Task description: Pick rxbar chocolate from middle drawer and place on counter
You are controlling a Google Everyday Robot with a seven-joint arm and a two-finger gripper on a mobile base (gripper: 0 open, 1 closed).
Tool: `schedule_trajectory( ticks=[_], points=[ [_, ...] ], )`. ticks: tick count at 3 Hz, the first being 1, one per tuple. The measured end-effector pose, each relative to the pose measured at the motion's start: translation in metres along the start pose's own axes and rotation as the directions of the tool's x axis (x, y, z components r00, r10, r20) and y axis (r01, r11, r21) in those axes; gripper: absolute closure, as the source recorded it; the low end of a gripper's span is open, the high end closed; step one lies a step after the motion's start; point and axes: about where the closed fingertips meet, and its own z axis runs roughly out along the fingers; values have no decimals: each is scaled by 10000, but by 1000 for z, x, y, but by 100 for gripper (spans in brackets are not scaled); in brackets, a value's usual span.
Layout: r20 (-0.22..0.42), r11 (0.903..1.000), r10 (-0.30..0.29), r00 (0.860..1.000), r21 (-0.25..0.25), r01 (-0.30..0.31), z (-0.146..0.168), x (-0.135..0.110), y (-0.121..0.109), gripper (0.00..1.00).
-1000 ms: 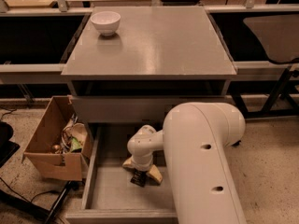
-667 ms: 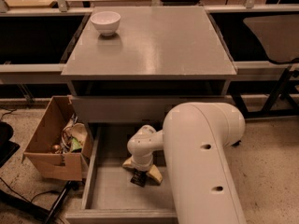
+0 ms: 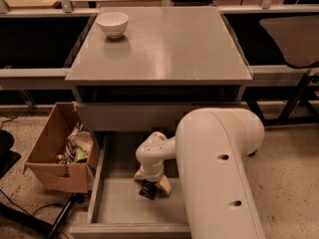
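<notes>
**Open-topped brown cardboard box**: far left, on the pale speckled floor, just beside the left wall of the open drawer. Mixed clutter inside, too small to identify.

**Small round white bowl**: upright on the rear left corner of the tabletop.

**Smooth, slightly glossy grey square tabletop**: capping the grey drawer cabinet, soft reflections across the surface.

**Plain handle-less grey drawer front**: below the dark gap under the tabletop and above the open drawer.

**Wide matte-grey middle drawer**: standing open toward the camera. Flat floor, left wall and front wall in view; right part hidden behind the robot arm.

**Tan-tipped pincer**: down inside the middle drawer, pointing at the floor near its middle, at the end of a rounded cream wrist. How far open: cannot tell.

**Small dark rectangular wrapped rxbar chocolate**: inside the middle drawer, at the lower end of the pincer, low against the drawer floor. Gripped or merely touched: cannot tell.

**Large smooth cream-white robot arm**: filling the lower right, reaching leftward from the camera side into the drawer, two small dark holes along its flank.

**Dark grey rounded panel**: far right, well apart from the right edge of the tabletop; identity unclear.
</notes>
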Motion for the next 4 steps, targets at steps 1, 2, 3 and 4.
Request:
schedule_trajectory(
  ticks=[1,2,3,4],
  points=[
    [0,10000,0,10000,0,0,-17,-1,-1,100],
    [-12,9999,-146,9999,-35,146,-24,-2,-1,100],
    [-71,9935,-1107,9938,-273,1104,-64,-11,-1,100],
    [-71,9864,-1430,9897,-829,1419,-115,-30,7,100]
  ],
)
